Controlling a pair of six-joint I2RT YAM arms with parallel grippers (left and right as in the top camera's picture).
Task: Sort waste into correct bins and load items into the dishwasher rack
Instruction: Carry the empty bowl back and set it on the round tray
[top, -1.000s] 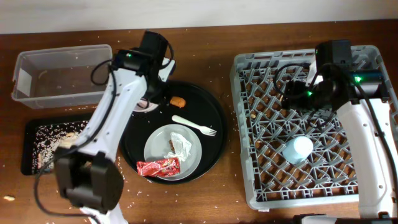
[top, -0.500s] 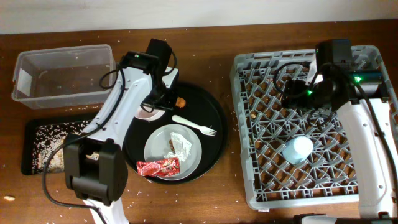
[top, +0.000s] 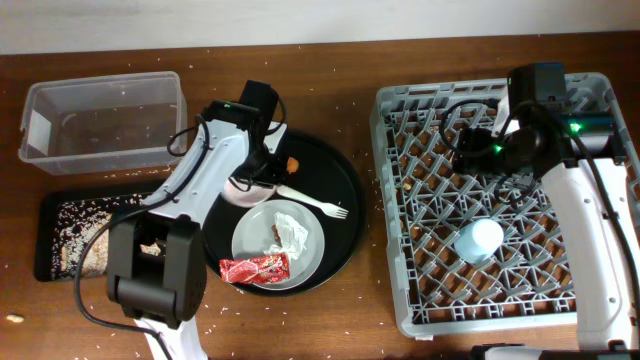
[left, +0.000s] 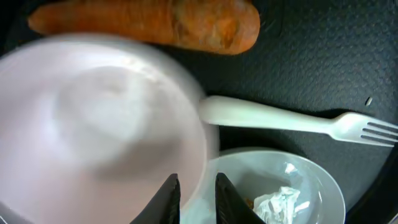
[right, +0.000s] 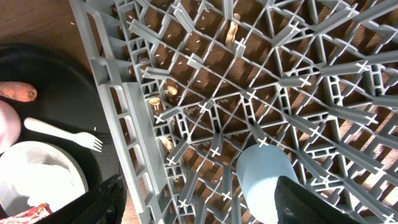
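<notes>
Left tool (top: 258, 177), overhead view: down on the rim of the white bowl (top: 243, 187), on the side nearer the orange carrot (top: 291, 164). The bowl stands at the back of the round black tray (top: 352, 200), with the white plastic fork (top: 312, 201) and the pale-grey plate (top: 262, 245) near it. Risk, judged: an edge pinch on a smooth bowl may let it swing or slip on release. A drop would land on the plate carrying the crumpled napkin (top: 291, 230) and red wrapper (top: 254, 267), or knock the carrot and fork. The left arm reaches from the front edge of the counter (top: 330, 330), forearm slanted, wrist bent steeply down. The right arm stretches over the dishwasher rack (top: 392, 250). The right tool (top: 466, 150) is above the pegs at the rack's back left, apart from the light-blue cup (top: 480, 240) standing in the rack. Left wrist view: the fingers (left: 169, 198) are close together with the bowl rim between them, but opening to let go of the bowl. The bowl is blurred, so pad seating is uncertain. The carrot lies just beside the bowl and could be dragged along. Right wrist view: the fingers (right: 106, 199) are spread wide, grasping nothing, over the rack pegs. The cup shows between them below, so the bowl will need a slot clear of it.
</notes>
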